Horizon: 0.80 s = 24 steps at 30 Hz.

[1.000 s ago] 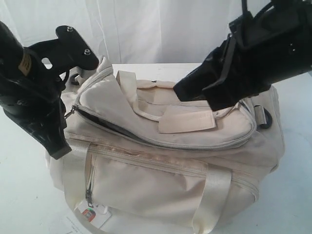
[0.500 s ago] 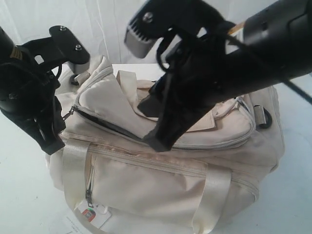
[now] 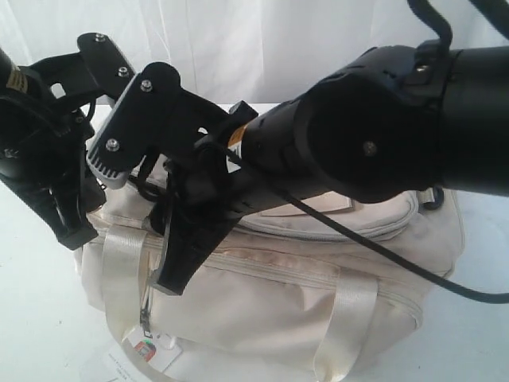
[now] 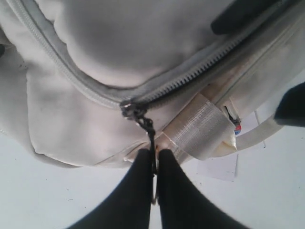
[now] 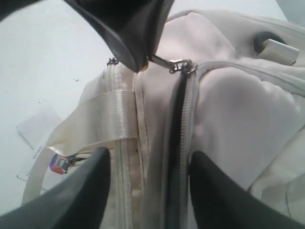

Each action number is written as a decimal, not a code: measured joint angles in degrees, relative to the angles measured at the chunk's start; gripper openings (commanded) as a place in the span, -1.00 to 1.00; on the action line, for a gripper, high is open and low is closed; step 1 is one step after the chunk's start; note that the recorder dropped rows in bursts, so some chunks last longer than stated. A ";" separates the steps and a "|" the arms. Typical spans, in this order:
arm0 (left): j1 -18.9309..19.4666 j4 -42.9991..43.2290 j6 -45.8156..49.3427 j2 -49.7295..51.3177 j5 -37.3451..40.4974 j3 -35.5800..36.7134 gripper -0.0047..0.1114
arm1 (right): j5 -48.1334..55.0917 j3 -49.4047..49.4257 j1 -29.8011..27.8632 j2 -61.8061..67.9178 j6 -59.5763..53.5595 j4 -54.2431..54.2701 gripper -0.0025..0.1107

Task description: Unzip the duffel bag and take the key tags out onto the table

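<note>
**L hand**: fingers pressed together, pinching the zip pull of the duffel bag. The pull runs straight from the fingertips to the slider, which sits just beyond them at the bag's end corner. Past the slider the zip stands parted, w/ a dark gap along it.

**R hand**: fingers spread wide, gripping nothing. It hangs over the bag's top, close beside the L hand. The parted zip track runs btwn its two fingers, and the slider lies just ahead of its tips. We cannot tell whether the tips touch the fabric.

**Bag:** it rests on the white counter, under both hands. A webbing handle crosses the bag's side next to one R finger.

**Misc:** a paper hangtag lies on the counter at the bag's foot, lower than the R hand's tips.
</note>
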 measured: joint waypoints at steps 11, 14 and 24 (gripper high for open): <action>0.00 0.00 0.15 0.00 -0.11 0.00 -0.92 | 5.47 0.00 0.00 0.81 11.77 -13.67 -0.14; 0.00 0.00 0.15 0.00 -0.11 0.00 -0.92 | 6.49 0.00 0.00 0.81 14.97 -16.77 -0.20; 0.00 -0.25 0.15 0.00 -0.68 0.00 -0.92 | 8.18 0.00 0.00 0.81 18.00 -17.45 -0.96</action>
